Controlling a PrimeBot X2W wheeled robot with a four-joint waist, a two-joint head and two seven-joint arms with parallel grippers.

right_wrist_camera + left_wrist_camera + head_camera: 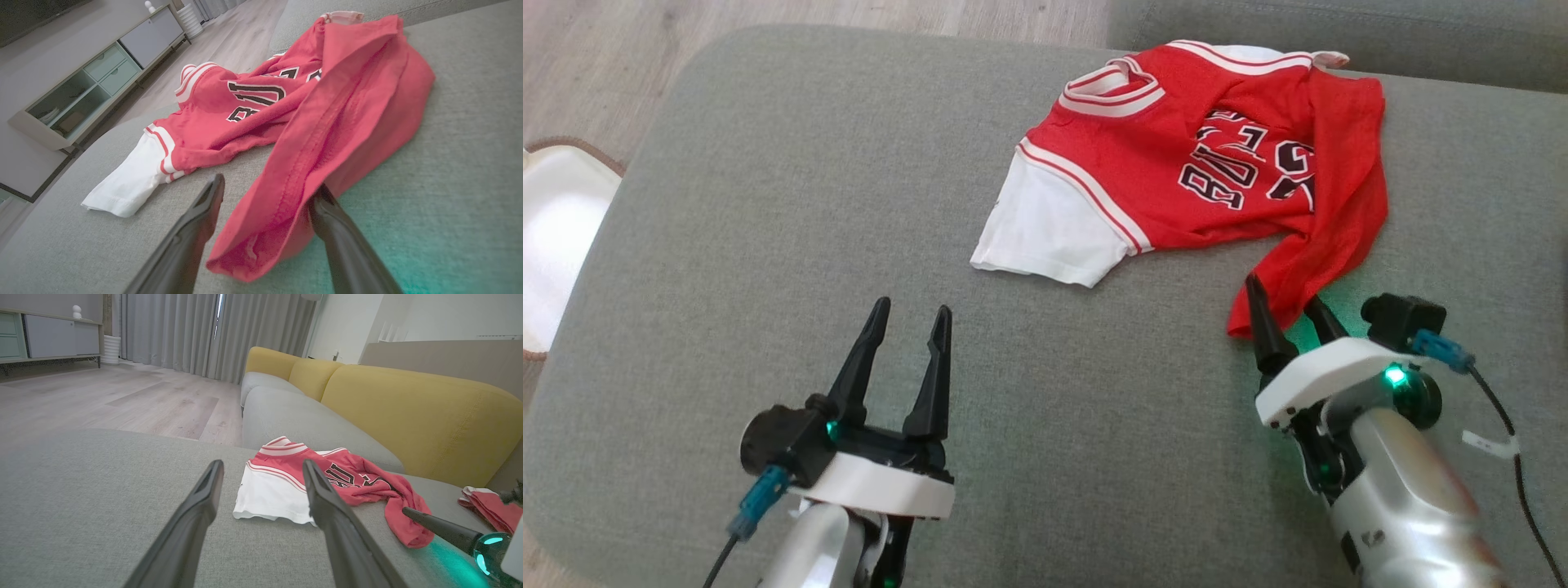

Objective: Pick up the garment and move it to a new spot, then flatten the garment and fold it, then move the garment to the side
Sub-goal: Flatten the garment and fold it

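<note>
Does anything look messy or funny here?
Yes. The red jersey lies crumpled on the grey cushion. One side is folded over the lettering, and a bunched red corner reaches between the open fingers of the right gripper. One white sleeve sticks out flat.

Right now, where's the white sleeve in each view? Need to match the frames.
Head view: sleeve at centre, on the left end of the shirt.
Left wrist view: sleeve at lower centre, on the shirt's near edge.
Right wrist view: sleeve at lower left.
Shared landmark: the red hem corner, at the shirt's opposite end.
</note>
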